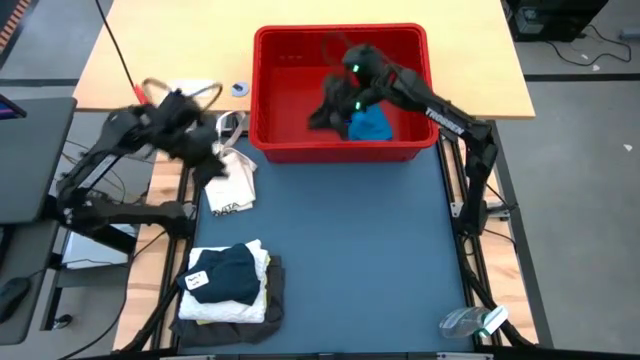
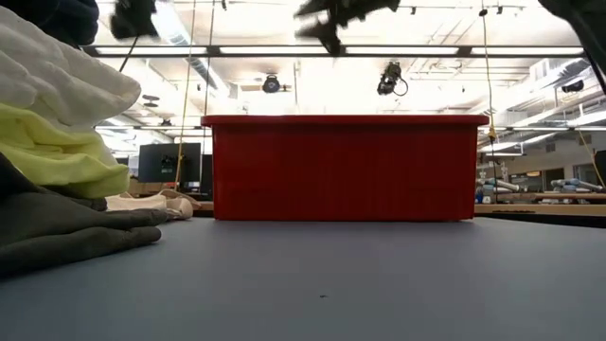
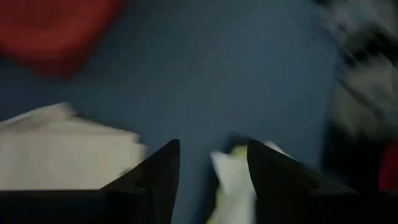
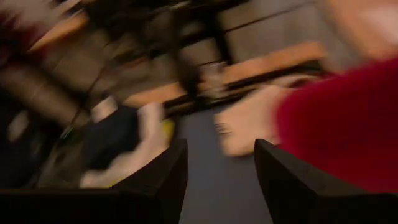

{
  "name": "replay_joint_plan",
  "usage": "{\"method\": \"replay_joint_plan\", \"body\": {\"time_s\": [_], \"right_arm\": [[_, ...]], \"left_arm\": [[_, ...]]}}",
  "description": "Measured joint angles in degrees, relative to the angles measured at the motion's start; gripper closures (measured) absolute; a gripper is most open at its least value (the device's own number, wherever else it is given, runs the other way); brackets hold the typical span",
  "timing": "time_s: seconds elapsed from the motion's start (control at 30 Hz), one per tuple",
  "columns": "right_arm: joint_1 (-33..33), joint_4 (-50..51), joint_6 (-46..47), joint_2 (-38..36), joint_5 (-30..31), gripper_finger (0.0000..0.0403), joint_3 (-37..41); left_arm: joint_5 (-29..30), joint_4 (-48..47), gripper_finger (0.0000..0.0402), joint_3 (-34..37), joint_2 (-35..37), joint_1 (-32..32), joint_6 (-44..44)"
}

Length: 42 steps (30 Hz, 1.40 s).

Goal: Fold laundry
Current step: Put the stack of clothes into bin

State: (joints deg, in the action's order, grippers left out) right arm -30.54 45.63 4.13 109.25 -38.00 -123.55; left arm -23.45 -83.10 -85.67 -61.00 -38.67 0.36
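R gripper (image 1: pixel 352 70) over the red basket (image 1: pixel 270 90), above its walls. Fingers (image 4: pixel 168 180) stand apart w/ a gap, nothing between them in my wrist view; no cloth pinched that I can see. Just below/beside it in the basket: small blue piece (image 1: pixel 370 124). It looks soft, light, limp – will drape and bunch, no stiffness. Best take, I judge: pinch a raised fold or edge of the blue piece, lift clear of basket rim.

R arm reaches in from the basket's right side, elbow up, wrist held above it.

L gripper (image 1: pixel 200 140) left of the basket, by the white bag (image 1: pixel 232 185); fingers apart, nothing clamped.

Folded stack (image 1: pixel 230 285) – navy on white, yellow, grey – sits well in front of the basket, toward the left.
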Motion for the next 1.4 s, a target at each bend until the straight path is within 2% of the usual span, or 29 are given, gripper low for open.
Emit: {"method": "replay_joint_plan", "body": {"time_s": [0.07,0.13,0.3,0.43,0.57,0.7,0.77,0.97,1.07,1.17,1.3,1.4], "right_arm": [[3.7,1.9,-3.7,-0.3,-1.3,0.0214,0.0],[7.0,4.6,-4.7,-0.3,-0.2,0.0214,0.0],[13.0,13.6,-2.6,-0.2,11.2,0.0214,0.0],[18.0,16.3,0.6,-0.2,18.1,0.0214,0.0],[24.0,15.8,5.2,-0.2,24.4,0.0214,0.0],[30.6,15.3,12.9,0.1,32.7,0.0214,0.0],[33.6,13.5,18.6,0.3,34.9,0.0214,0.2],[41.2,-10.1,36.6,0.4,42.7,0.0211,10.5],[44.2,-27.0,43.8,0.2,46.3,0.0199,20.4],[45.8,-43.0,54.2,0.5,46.6,0.0175,32.2],[47.6,-65.1,63.5,0.4,51.0,0.013,46.7],[48.9,-69.8,71.0,0.4,55.0,0.0105,53.6]], "left_arm": [[-1.2,-0.7,0.0215,0.0,3.1,6.4,2.7],[-1.2,0.7,0.0223,0.0,5.0,14.2,0.4],[5.1,3.8,0.023,0.0,5.8,35.4,-18.6],[11.9,6.0,0.023,0.0,1.9,51.5,-29.1],[15.0,7.7,0.023,0.0,-3.3,62.7,-32.6],[17.6,6.9,0.023,0.0,-7.2,70.9,-36.0],[19.8,4.6,0.023,0.1,-8.1,74.1,-40.1],[30.7,-3.1,0.0225,0.1,-6.3,83.3,-56.2],[35.2,-3.0,0.0211,0.0,-4.1,88.9,-62.0],[38.8,-2.5,0.0196,0.1,-3.7,94.7,-65.9],[40.3,1.7,0.0191,5.7,-3.8,100.1,-68.5],[40.2,6.1,0.0191,12.7,-3.9,101.9,-70.1]]}}
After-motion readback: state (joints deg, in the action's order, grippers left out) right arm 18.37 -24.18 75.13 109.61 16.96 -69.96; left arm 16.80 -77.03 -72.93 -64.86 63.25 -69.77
